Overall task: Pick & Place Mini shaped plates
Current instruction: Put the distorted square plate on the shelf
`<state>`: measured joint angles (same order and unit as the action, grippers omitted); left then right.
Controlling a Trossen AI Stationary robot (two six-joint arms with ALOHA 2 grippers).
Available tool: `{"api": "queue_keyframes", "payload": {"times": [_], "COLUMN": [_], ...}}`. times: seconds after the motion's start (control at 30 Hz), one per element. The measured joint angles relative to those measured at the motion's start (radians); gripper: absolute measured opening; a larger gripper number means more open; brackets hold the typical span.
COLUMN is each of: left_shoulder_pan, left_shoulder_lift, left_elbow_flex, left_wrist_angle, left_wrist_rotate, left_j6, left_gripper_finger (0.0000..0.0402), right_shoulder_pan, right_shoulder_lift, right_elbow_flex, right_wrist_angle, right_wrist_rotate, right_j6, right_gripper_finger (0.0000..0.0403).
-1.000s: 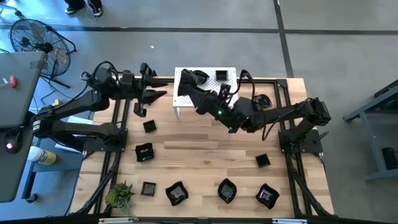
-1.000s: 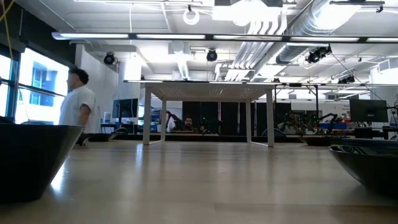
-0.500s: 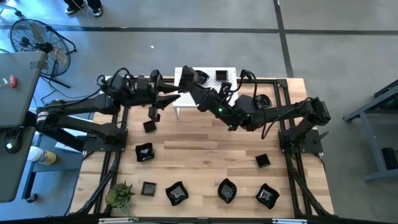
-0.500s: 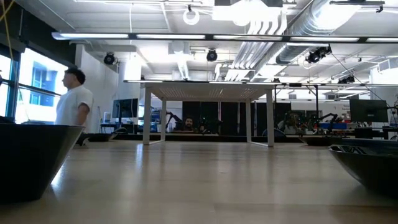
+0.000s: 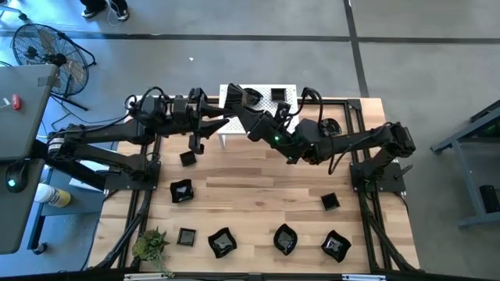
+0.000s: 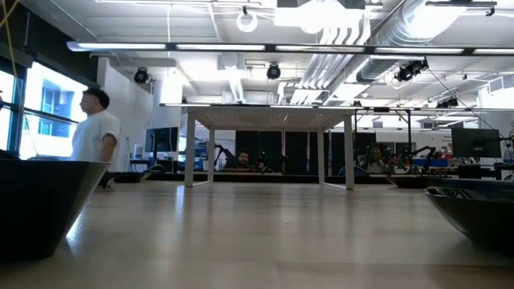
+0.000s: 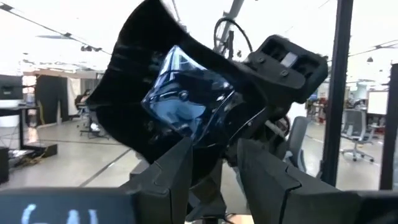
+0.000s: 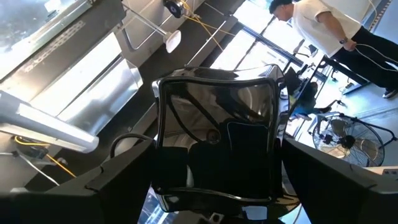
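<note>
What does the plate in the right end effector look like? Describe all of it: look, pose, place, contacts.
The plate is a glossy black dish with a roughly square outline, rounded corners and a raised rim; its shiny surface mirrors the surroundings. The right end effector is shut on it, fingers clamping one edge, so it is off the table and tilted up toward the wrist camera. From above, it is held over the white rack at the table's far edge, near the left end effector, which is empty and reaching for the same plate.

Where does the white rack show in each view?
High view: white rack at the table's far edge, partly under the right tool.
Low view: white rack at centre, on its legs.
Left wrist view: not in it.
Right wrist view: not in it.
Shared landmark: wooden table, in high and low views.
</note>
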<state>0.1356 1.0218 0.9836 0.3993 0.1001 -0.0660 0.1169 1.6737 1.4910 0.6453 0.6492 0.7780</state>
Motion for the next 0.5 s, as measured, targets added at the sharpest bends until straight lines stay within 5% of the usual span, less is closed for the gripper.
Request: {"api": "queue_keyframes", "payload": {"times": [0.5], "left_shoulder_pan": [-0.001], "left_shoulder_lift": [0.026], "left_elbow_flex": [-0.001], "left_wrist_angle": [0.054], "left_wrist_rotate": [0.047], "left_j6": [-0.009], "left_gripper_finger": [0.0041], "right_shoulder_pan": [0.000], "right_shoulder_lift": [0.000], "right_elbow_flex": [0.000], "right_wrist_angle": [-0.005], "right_wrist_rotate": [-0.009], "right_j6": [0.000], "right_gripper_finger": [0.0338]}}
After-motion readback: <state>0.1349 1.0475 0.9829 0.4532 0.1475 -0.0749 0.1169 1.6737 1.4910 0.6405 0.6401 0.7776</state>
